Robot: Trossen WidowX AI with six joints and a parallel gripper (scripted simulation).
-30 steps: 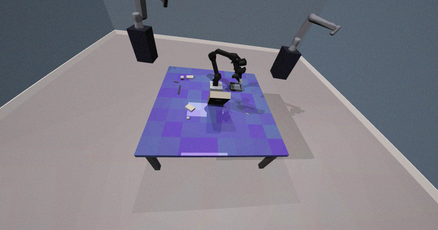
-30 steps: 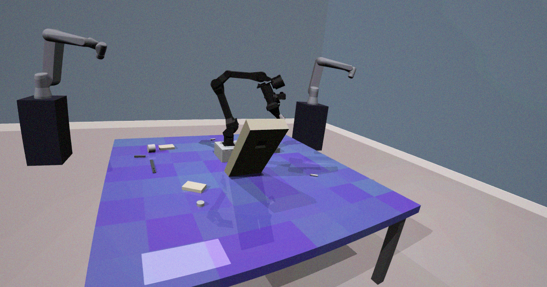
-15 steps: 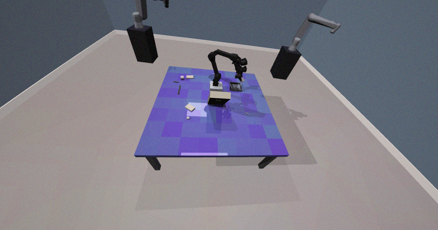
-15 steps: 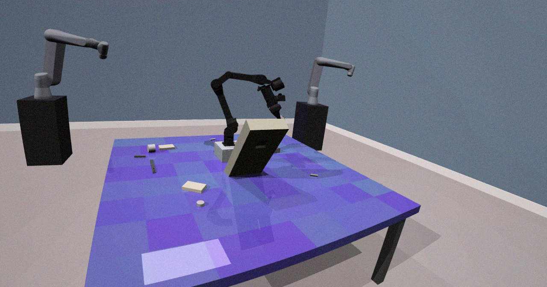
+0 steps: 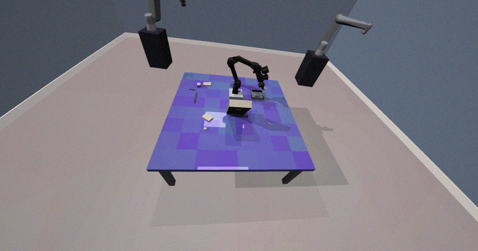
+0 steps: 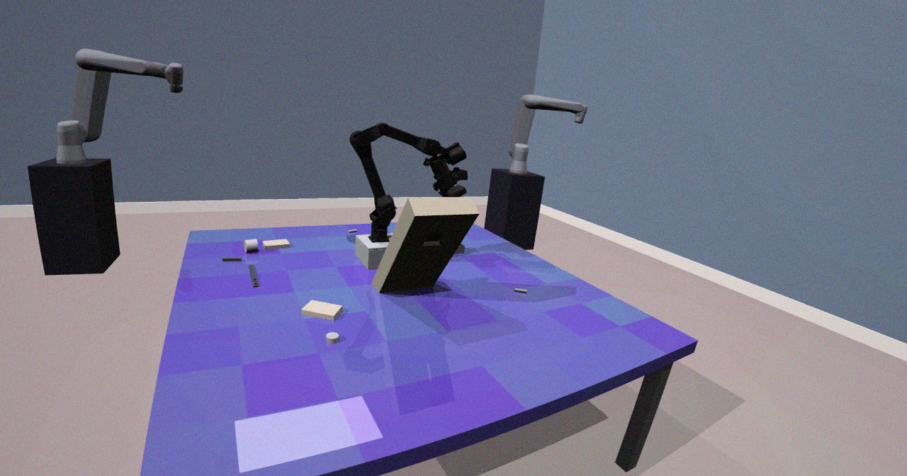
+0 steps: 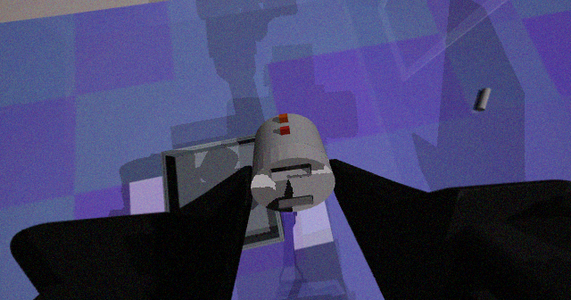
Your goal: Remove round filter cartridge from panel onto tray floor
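My gripper (image 7: 290,170) is shut on the round grey filter cartridge (image 7: 290,145) (image 5: 264,87). In the wrist view the cartridge's slotted face points towards the camera, and two small red-orange lugs show on its side. It is held in the air, clear of the panel. The grey tray (image 7: 185,179) (image 5: 257,98) lies lower down, to the left of and partly behind the cartridge in the wrist view; my left finger hides part of it. The service panel (image 5: 239,104) (image 6: 418,257) leans on the table with its back to the top and exterior views. In the exterior view it hides most of the tray.
A small pale cylinder (image 5: 269,124) (image 6: 519,290) (image 7: 483,99) lies on the table. A cream block (image 5: 207,117) (image 6: 322,309), a small disc (image 5: 205,128) (image 6: 332,337) and a dark bar (image 5: 195,97) (image 6: 254,275) lie left of the panel. Two grey arms stand beyond the table.
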